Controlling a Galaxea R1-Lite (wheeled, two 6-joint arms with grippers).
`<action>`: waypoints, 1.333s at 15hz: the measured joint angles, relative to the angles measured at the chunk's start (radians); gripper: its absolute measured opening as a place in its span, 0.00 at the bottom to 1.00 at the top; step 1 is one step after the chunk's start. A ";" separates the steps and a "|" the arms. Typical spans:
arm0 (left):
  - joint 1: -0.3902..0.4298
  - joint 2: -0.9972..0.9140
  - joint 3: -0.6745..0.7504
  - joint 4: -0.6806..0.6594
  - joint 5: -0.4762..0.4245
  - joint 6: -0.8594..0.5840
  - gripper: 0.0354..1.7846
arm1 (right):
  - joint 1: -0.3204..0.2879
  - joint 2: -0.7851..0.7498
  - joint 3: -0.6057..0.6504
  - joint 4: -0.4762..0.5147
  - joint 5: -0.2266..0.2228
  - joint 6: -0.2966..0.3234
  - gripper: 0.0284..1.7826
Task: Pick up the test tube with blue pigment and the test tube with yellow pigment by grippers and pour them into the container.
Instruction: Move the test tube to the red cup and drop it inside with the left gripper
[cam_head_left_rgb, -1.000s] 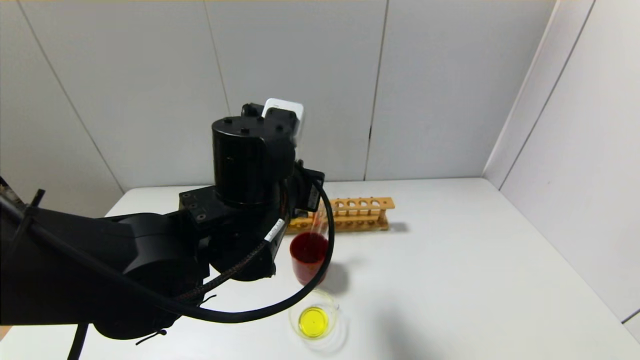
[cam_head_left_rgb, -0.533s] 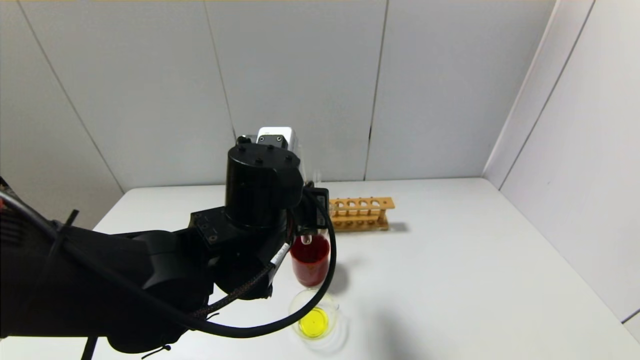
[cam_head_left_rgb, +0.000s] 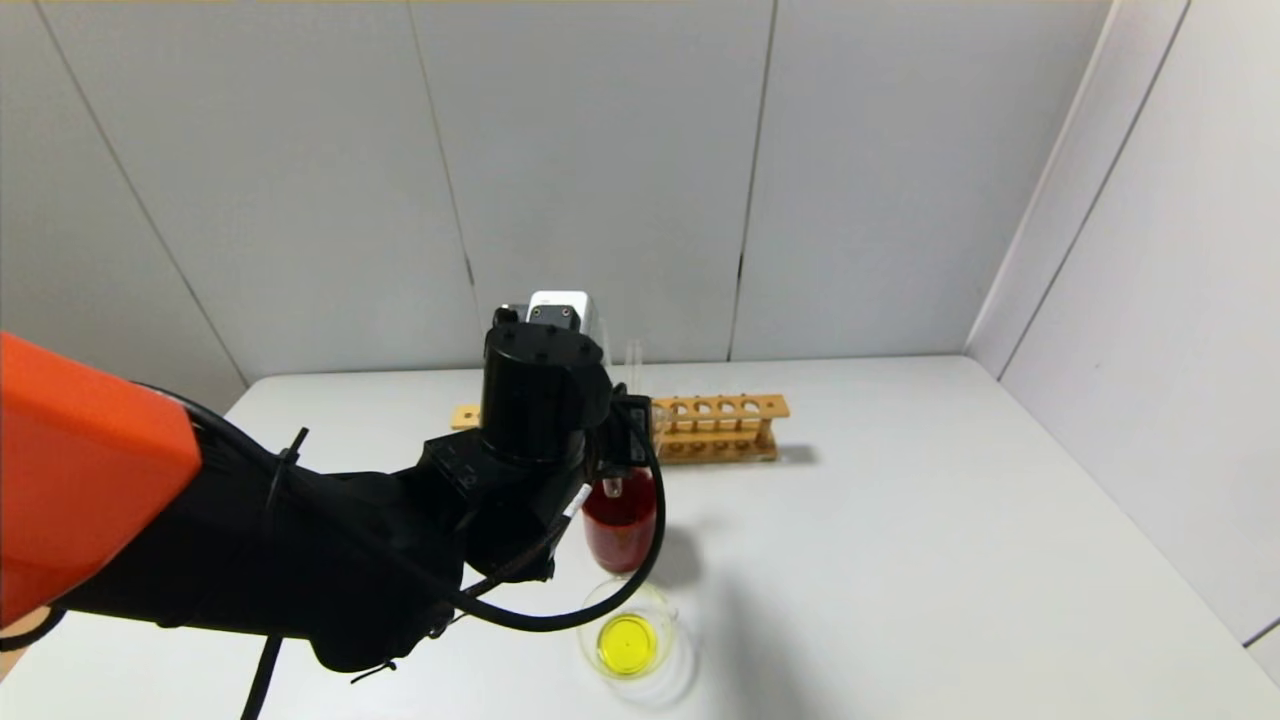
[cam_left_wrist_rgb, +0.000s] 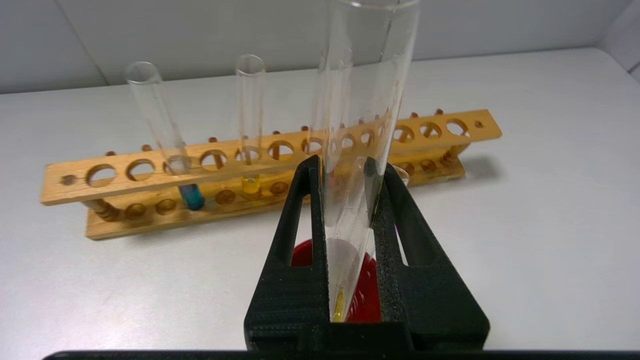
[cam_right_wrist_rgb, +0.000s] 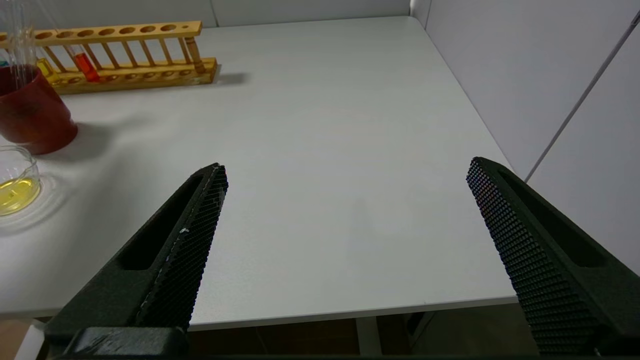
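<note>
My left gripper (cam_head_left_rgb: 622, 445) is shut on the test tube with yellow pigment (cam_left_wrist_rgb: 350, 200). The tube stands nearly upright, almost empty, with a yellow trace at its bottom. Its lower end hangs at the mouth of the dark-red cup (cam_head_left_rgb: 620, 528). The container (cam_head_left_rgb: 628, 632), a low clear beaker, holds yellow liquid in front of the cup. The test tube with blue pigment (cam_left_wrist_rgb: 191, 196) stands in the wooden rack (cam_left_wrist_rgb: 450, 130). My right gripper (cam_right_wrist_rgb: 347, 167) is open and empty above the table's near right edge.
The rack (cam_head_left_rgb: 722, 425) stands behind the cup, near the wall. It also holds a tube with a small amber-yellow bit (cam_left_wrist_rgb: 250, 184) and a tube with red liquid (cam_right_wrist_rgb: 86, 67). The red cup (cam_right_wrist_rgb: 30, 115) and the beaker (cam_right_wrist_rgb: 15, 180) stand close together.
My left arm has dropped lower with the tube. The tube has gone from tilted to nearly upright, its bottom now at the red cup's mouth.
</note>
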 joint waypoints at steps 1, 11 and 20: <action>0.010 0.014 -0.003 -0.006 -0.011 0.001 0.16 | 0.000 0.000 0.000 0.000 0.000 0.000 0.98; 0.047 0.148 -0.027 -0.043 -0.021 0.011 0.16 | 0.000 0.000 0.000 0.000 0.000 0.000 0.98; 0.047 0.187 -0.029 -0.043 -0.032 0.010 0.16 | 0.000 0.000 0.000 0.000 0.000 0.000 0.98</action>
